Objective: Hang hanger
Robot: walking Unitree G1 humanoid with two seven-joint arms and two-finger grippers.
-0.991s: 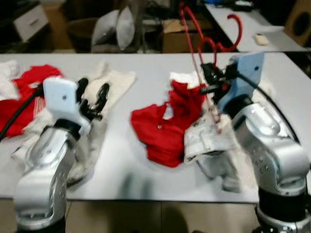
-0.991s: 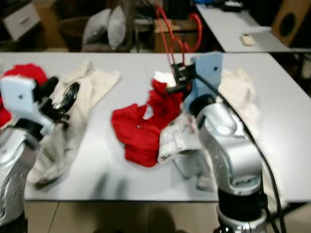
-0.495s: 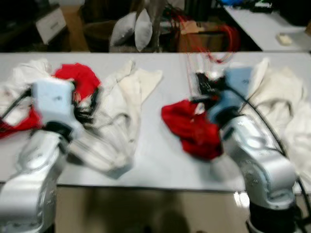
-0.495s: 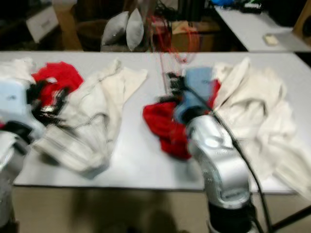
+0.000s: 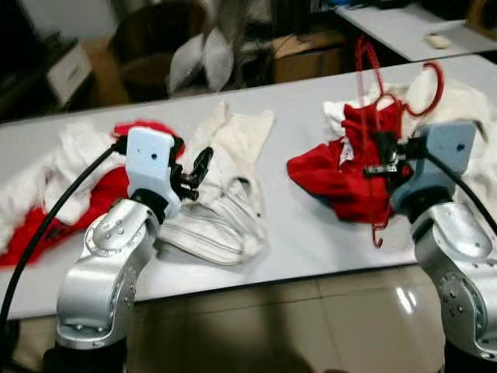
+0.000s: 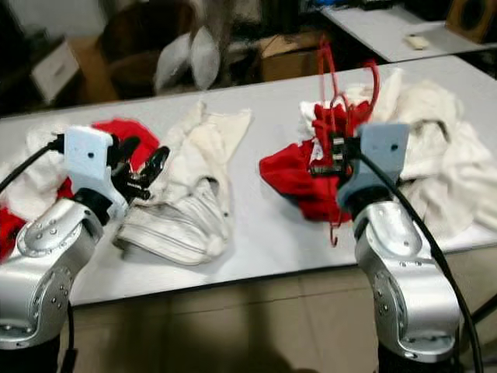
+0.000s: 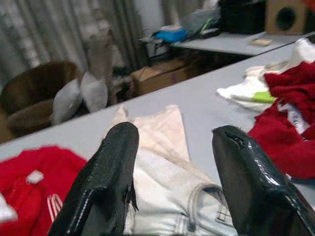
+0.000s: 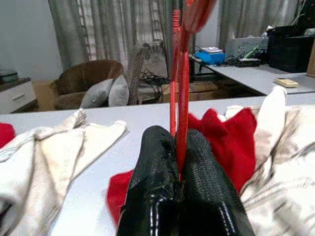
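Head views: the camera has swung since a second ago; your right gripper [image 5: 382,159] keeps the red hanger [image 5: 371,93] at 2 o'clock above the red shirt [image 6: 299,175]; no rail yet; right wrist: fingers [image 8: 197,191] clamped on its wire; left wrist: left gripper [image 7: 172,182] agape, empty.

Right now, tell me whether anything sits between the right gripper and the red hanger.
Nothing does: the right gripper has its fingers shut on the red hanger, held above the red garment.

The red hanger [image 8: 178,73] runs past the right wrist view's edge, hook unseen there. The right arm [image 5: 458,264] covers part of the red garment [image 5: 342,175]. A small object on the far desk [image 5: 436,40] is unidentifiable.
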